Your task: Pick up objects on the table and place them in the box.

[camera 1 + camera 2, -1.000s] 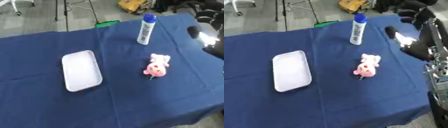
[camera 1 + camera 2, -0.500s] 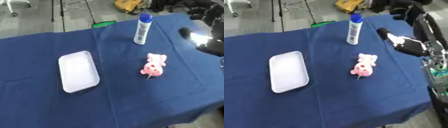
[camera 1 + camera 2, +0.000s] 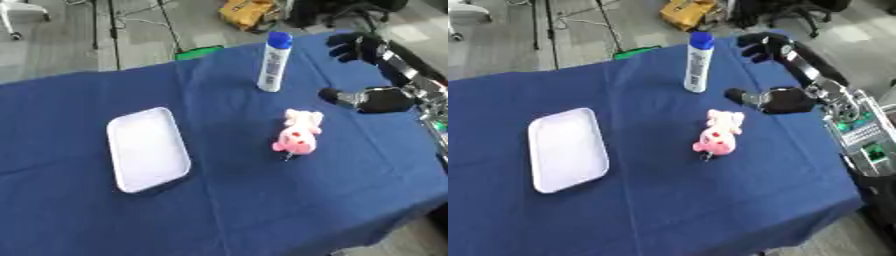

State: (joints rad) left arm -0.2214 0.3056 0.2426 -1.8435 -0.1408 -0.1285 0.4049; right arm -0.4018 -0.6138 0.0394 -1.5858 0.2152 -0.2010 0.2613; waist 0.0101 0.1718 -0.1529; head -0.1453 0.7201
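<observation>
A shallow white rectangular plastic tray with rounded corners (image 3: pixel 147 149) lies flat and open on the left half of the blue-clothed table (image 3: pixel 245 210), its long sides running towards the far edge. A tall white bottle with a blue cap (image 3: pixel 274 62) stands upright near the far edge, right of the middle. A small pink plush toy (image 3: pixel 297 132) lies on its side nearer the middle, between the bottle and the near edge, well apart from the tray.
</observation>
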